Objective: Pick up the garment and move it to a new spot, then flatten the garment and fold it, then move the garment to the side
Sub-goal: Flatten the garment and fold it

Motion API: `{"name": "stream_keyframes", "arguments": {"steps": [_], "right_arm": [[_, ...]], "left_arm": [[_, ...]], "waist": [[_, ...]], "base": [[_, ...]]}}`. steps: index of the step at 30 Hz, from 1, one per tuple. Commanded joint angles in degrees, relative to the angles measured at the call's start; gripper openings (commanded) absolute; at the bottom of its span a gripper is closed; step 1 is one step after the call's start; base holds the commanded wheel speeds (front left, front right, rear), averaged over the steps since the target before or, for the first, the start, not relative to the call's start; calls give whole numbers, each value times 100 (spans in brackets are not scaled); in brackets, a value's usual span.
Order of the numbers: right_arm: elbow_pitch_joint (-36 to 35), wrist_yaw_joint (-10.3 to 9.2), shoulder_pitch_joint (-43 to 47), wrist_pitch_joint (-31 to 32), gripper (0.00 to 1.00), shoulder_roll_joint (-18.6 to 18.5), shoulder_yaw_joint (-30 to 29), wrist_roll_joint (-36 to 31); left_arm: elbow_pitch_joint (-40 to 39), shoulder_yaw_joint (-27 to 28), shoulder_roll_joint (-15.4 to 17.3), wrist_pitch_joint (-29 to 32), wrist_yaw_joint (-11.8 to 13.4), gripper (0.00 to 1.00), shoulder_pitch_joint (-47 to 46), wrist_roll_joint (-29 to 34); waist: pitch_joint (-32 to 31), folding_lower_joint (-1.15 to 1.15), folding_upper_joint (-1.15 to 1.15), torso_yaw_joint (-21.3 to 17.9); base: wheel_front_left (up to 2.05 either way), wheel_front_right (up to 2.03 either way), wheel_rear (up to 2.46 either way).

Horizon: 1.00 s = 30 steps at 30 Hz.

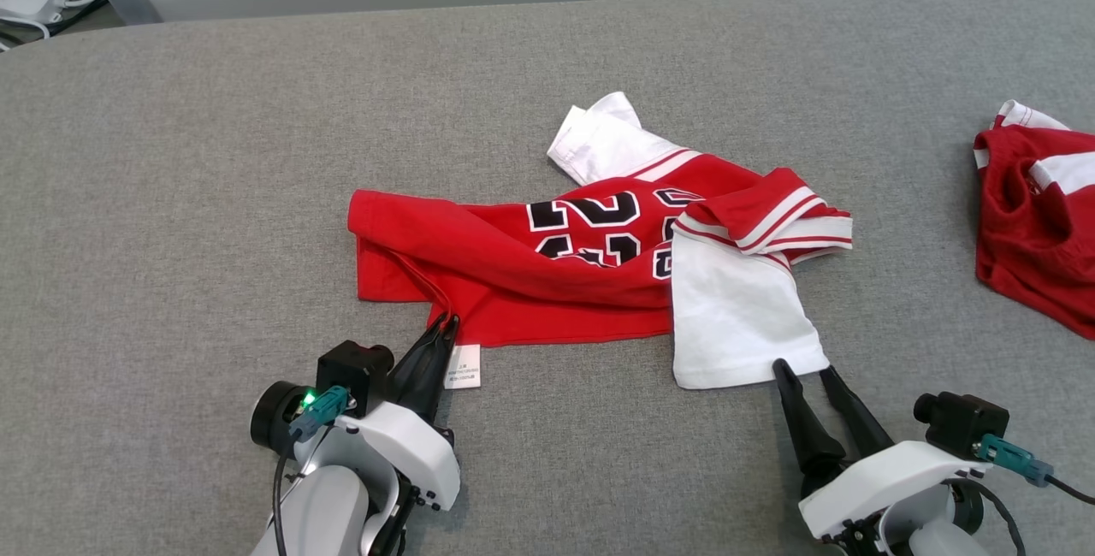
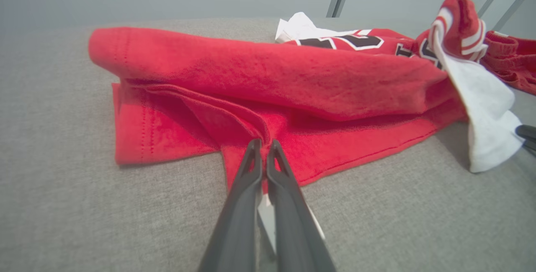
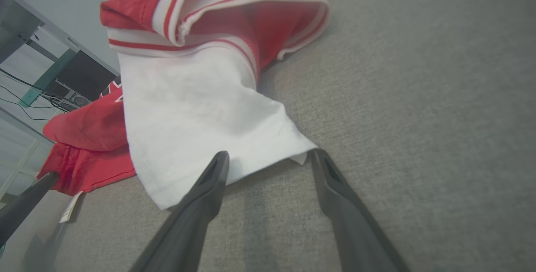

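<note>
Pinching the garment (image 1: 513, 282) with the left jaws, closed tight on its red hem at 7 o'clock of the heap, beside a white label (image 1: 462, 368). Holding the right jaws spread wide on nothing, tips flanking a corner of the white sleeve (image 1: 736, 316) at 5 o'clock. Crumpled at centre of the grey surface (image 1: 171, 197); another red garment (image 1: 1035, 231) well apart at 3 o'clock.

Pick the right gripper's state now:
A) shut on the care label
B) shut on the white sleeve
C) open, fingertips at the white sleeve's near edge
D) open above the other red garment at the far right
C: the right gripper stands open, its two fingers spread along the hem of the white sleeve, with nothing pinched.
</note>
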Motion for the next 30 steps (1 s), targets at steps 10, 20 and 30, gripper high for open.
{"name": "stream_keyframes", "arguments": {"steps": [10, 20, 30], "right_arm": [[-58, 24, -168, -77, 100, -26, 323, 243], [-230, 24, -83, -77, 0, 33, -27, 48], [-487, 24, -80, -77, 0, 95, -297, -143]], "left_arm": [[-110, 131, 50, -76, -23, 0, -100, 24], [-136, 90, 50, -76, -29, 0, -80, -4], [-93, 144, 50, -76, -33, 0, -111, 14]], "waist": [[-29, 0, 0, 47], [-45, 0, 0, 25], [-64, 0, 0, 10]], "base": [[0, 0, 0], [0, 0, 0], [0, 0, 0]]}}
